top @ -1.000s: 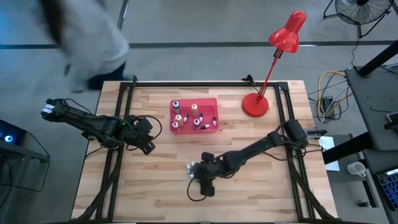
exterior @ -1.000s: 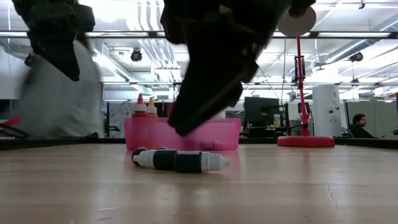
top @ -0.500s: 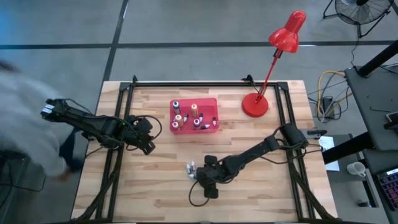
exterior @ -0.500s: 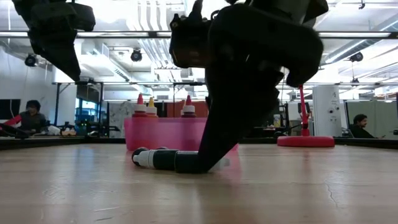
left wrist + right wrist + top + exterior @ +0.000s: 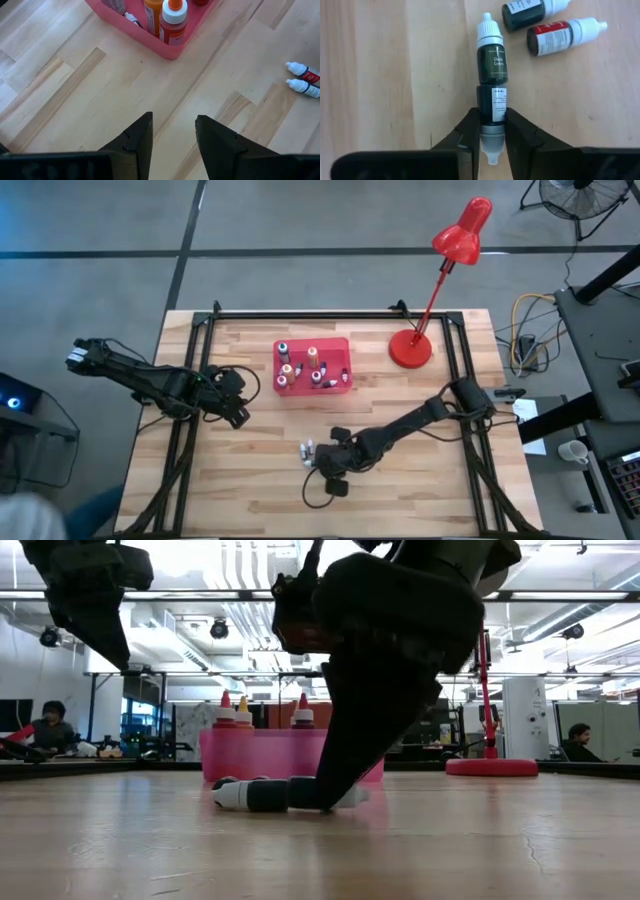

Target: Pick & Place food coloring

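Right gripper (image 5: 492,131), its two dark wedge-shaped fingers pinched against the sides of a small dark dropper bottle (image 5: 492,105) lying flat on the wooden table (image 5: 420,480). The gripped bottle is cylindrical, with a white printed label and a whitish conical cap lying between the fingertips. Base to base with it, in one line, lies a second dark-green bottle (image 5: 492,62) with a white ribbed cap. Two more bottles lie just beyond it: one dark-bodied (image 5: 522,14), one with a red label (image 5: 555,37), both white-capped. The pink tray (image 5: 338,385), a glossy translucent plastic box, is the landmark: in the high view this loose cluster (image 5: 310,451) lies on the table on the near side of the tray, well apart from it. Upright bottles (image 5: 312,358) with orange and pale bodies stand inside the tray. Left gripper (image 5: 172,132), fingers parted and holding nothing, hovers to the tray's left. A red desk lamp (image 5: 410,348) with round base stands to the tray's right.
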